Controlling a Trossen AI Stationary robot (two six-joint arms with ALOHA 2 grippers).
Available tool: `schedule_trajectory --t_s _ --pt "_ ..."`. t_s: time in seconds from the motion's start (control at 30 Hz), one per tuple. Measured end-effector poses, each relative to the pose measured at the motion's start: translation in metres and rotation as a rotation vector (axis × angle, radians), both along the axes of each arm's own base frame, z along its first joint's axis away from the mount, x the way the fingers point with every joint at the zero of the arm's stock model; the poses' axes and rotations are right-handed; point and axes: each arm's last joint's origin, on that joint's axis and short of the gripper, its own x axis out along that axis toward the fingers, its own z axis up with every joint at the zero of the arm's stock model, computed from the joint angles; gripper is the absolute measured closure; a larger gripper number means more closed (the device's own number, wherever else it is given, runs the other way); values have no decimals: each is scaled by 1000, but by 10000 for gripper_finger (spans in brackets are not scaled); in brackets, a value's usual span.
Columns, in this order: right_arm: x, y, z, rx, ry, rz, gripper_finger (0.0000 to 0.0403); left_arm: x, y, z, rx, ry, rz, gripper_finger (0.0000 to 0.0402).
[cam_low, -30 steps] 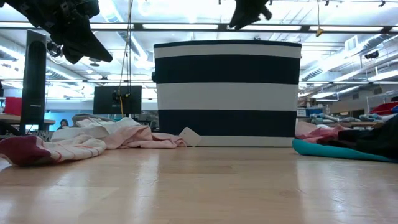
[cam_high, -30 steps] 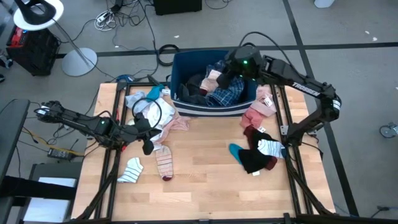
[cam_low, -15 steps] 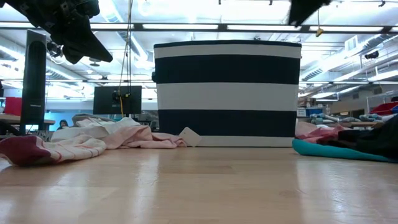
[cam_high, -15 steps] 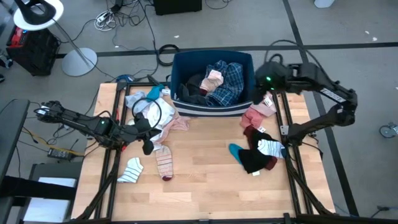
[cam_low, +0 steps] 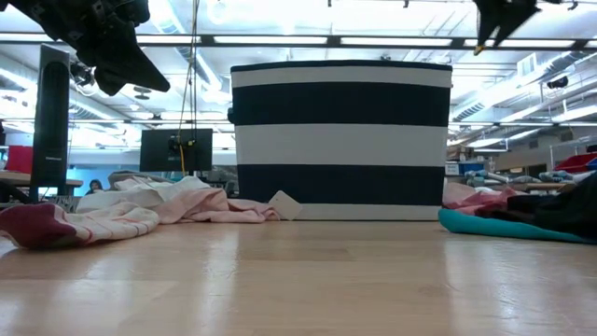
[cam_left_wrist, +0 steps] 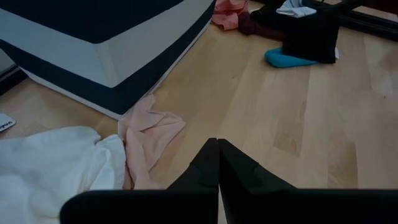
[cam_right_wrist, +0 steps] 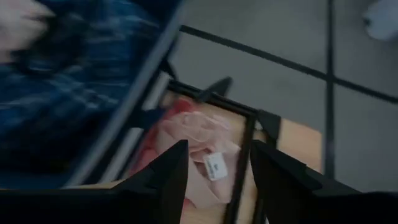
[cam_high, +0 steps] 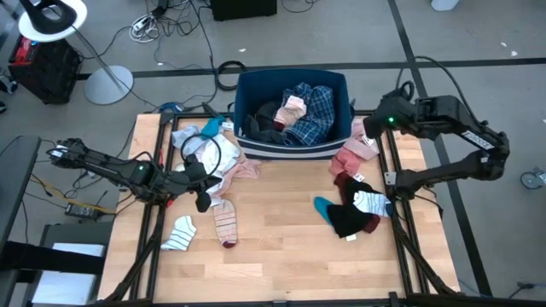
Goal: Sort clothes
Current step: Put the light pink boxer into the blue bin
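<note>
The dark blue bin (cam_high: 252, 83) at the table's far edge holds a blue plaid shirt (cam_high: 312, 119), a pink piece (cam_high: 293, 107) and a dark garment (cam_high: 268, 116). My right gripper (cam_high: 371, 130) hangs open and holding nothing just right of the bin, above a pink garment (cam_right_wrist: 200, 140) that lies on the table's far right corner. My left gripper (cam_left_wrist: 217, 143) is shut and holds nothing. It hovers over the table's left side beside a white and pink heap (cam_high: 215, 160). Two striped socks (cam_high: 225, 223) lie near it.
A heap of dark red, black, white and teal clothes (cam_high: 354, 209) lies at the right edge. A teal piece (cam_high: 210, 128) lies left of the bin. Bare wood spans the table's middle and near side (cam_high: 281, 256). Metal frame rails run along both sides.
My right gripper has swung from above the bin toward the table's right edge, turning as it went, and now hangs over the pink garment at the far right corner. The plaid shirt lies in the bin.
</note>
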Motion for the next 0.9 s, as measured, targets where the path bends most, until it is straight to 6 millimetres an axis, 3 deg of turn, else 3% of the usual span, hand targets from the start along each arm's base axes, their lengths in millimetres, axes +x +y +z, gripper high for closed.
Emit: schedule_trajectory --t_s 0.23,0.4,0.67,0.9 --pt "-10 -9 -53 56 42 -220 231 1 0 1 -1 -12 -2 396" --pt "-1 -19 -101 99 72 -311 231 1 0 1 0 -12 -2 396" --pt "16 -43 -176 216 28 -261 231 1 0 1 1 -11 -3 396" --pt "12 -64 -214 279 -52 -244 231 1 0 1 1 -11 -3 396"
